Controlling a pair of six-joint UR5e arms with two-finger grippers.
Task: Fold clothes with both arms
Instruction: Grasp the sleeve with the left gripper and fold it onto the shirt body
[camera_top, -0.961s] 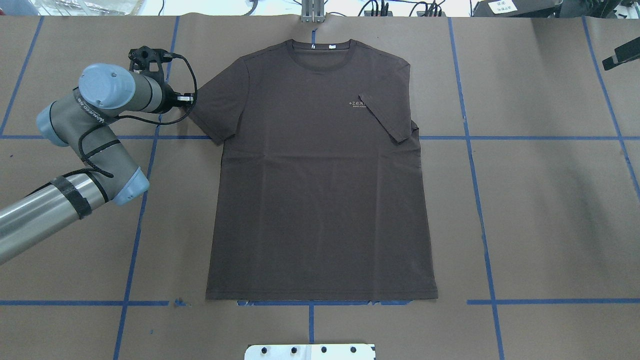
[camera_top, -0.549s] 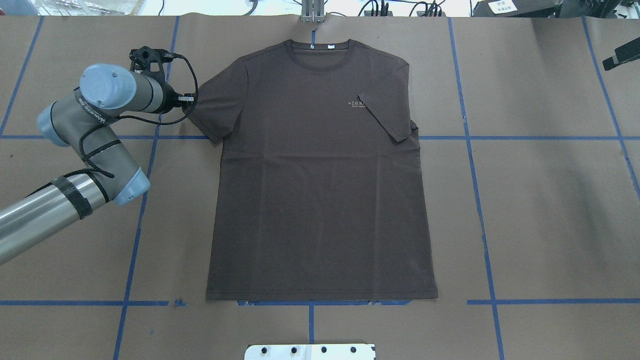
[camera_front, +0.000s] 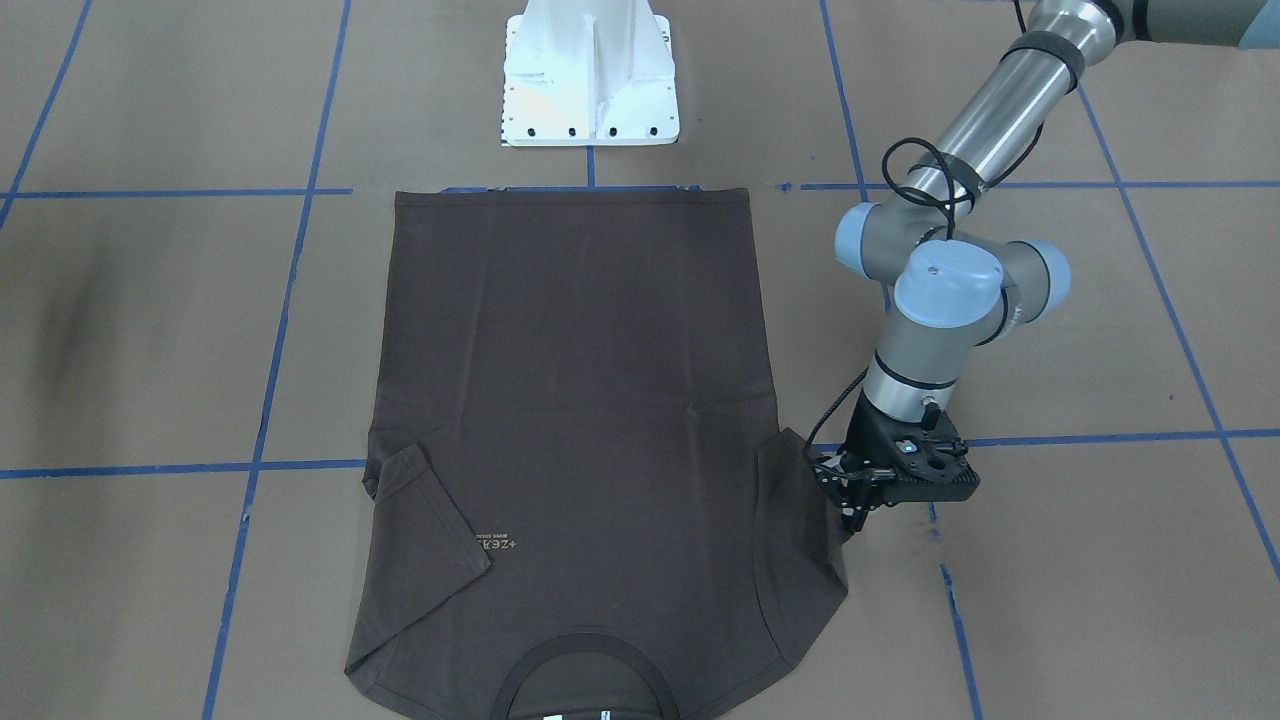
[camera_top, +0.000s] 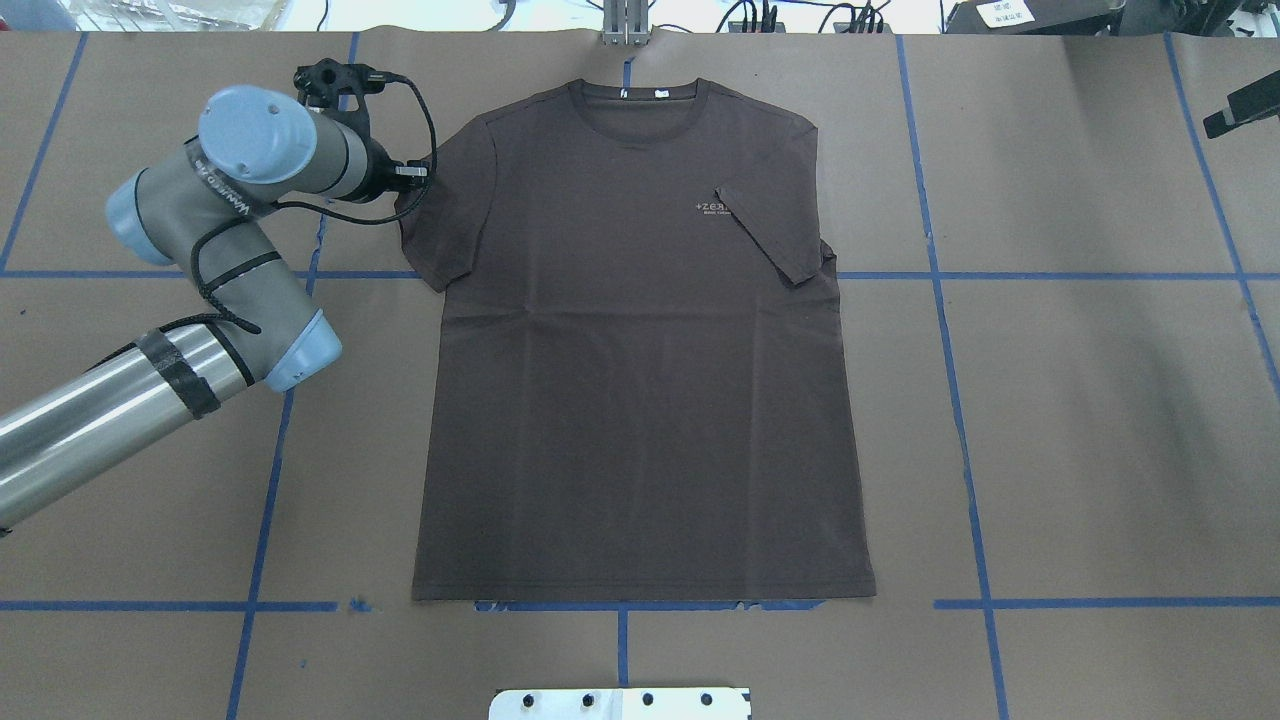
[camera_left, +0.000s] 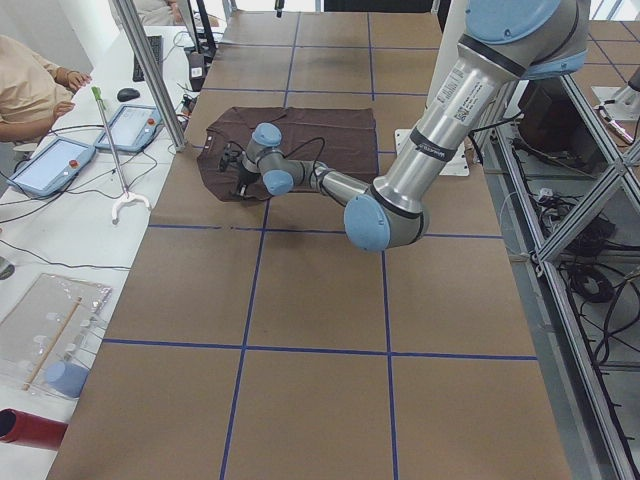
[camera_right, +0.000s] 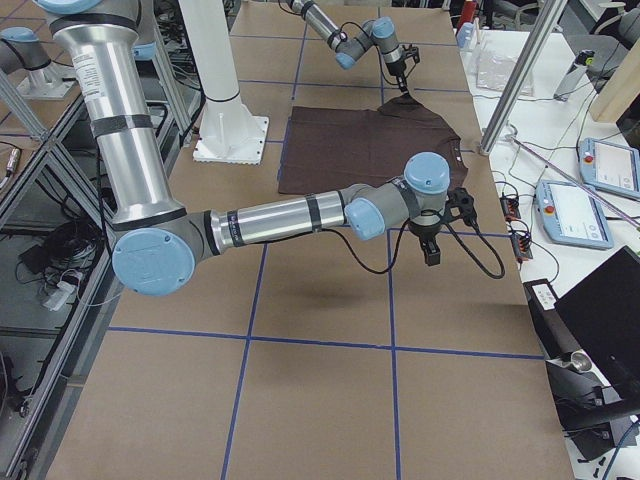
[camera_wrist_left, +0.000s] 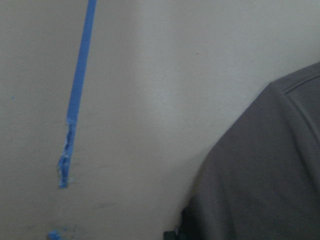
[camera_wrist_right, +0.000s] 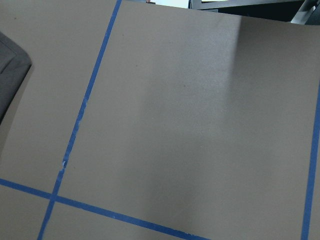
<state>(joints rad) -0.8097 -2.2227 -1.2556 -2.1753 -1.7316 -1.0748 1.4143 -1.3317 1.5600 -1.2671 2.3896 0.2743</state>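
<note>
A: T-shirt (camera_top: 640, 400) flat on the table (camera_top: 1100, 400), hem just beyond the pedestal (camera_front: 590, 70), collar at the end away from it.
B: We see the left gripper (camera_front: 856, 512) closed on its sleeve, out left of the pedestal. Right gripper (camera_right: 431, 252) hangs out right of the pedestal; we can't tell its jaws.
</note>
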